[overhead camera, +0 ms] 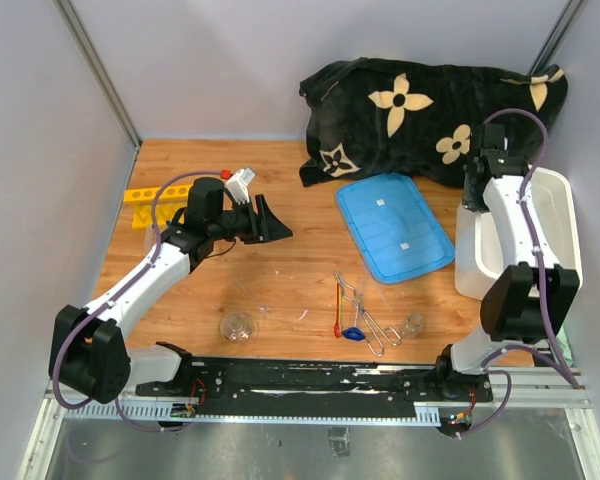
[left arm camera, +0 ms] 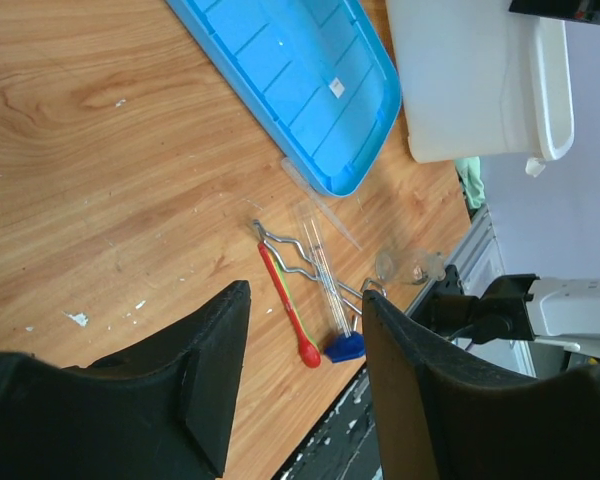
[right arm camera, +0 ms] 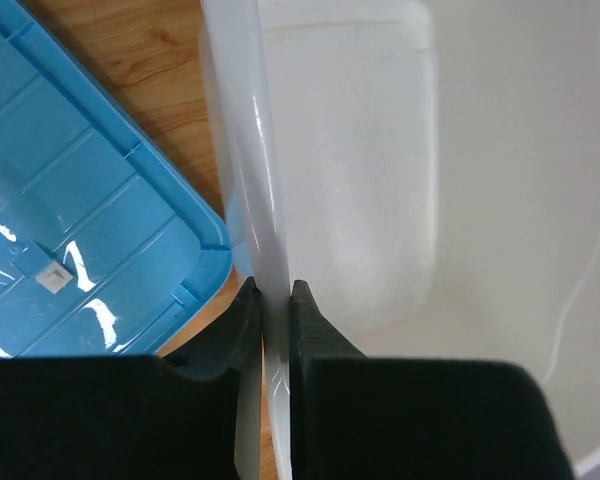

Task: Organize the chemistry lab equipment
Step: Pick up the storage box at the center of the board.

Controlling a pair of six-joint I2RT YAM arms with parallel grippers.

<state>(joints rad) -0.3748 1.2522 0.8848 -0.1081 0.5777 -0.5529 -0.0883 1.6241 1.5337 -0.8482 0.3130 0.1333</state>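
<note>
The right gripper point(right arm camera: 273, 290) is clamped on the rim of a large white plastic tub point(right arm camera: 330, 150); the left gripper point(left arm camera: 305, 300) is half-open and empty. If pulled unevenly, the tub may be tipped onto the flat blue plastic lid point(right arm camera: 80, 180) at its nine o'clock.

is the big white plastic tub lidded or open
Open: the white tub shows its inside; its blue plastic lid lies on the wooden table beside it.
</note>
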